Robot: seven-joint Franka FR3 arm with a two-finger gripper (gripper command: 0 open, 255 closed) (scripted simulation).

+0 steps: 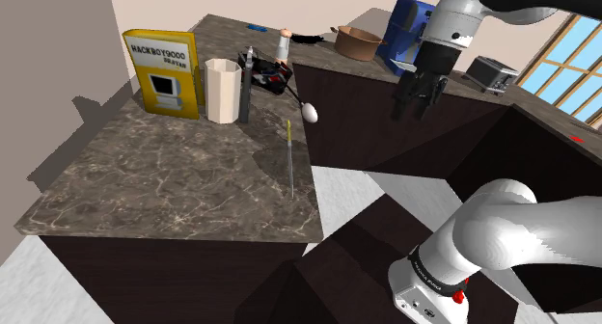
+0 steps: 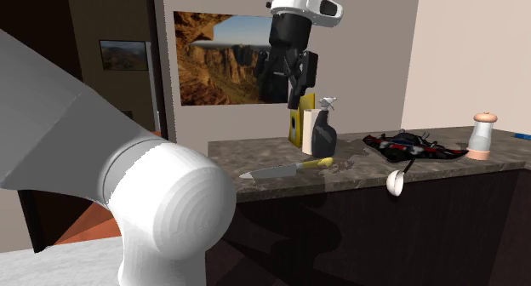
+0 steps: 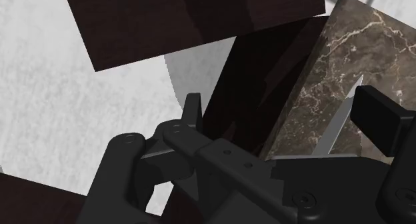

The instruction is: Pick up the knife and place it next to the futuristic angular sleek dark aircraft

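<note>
Gaping claw (image 1: 415,108), clear of knife (image 1: 289,160).

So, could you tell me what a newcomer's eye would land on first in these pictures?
Probably the bright yellow box standing at the back of the marbled counter, at the shoulder view's left. Next, the open black hand hanging in the air right of the counter in that view, and the thin yellow-handled knife lying near the counter's right edge.
</note>
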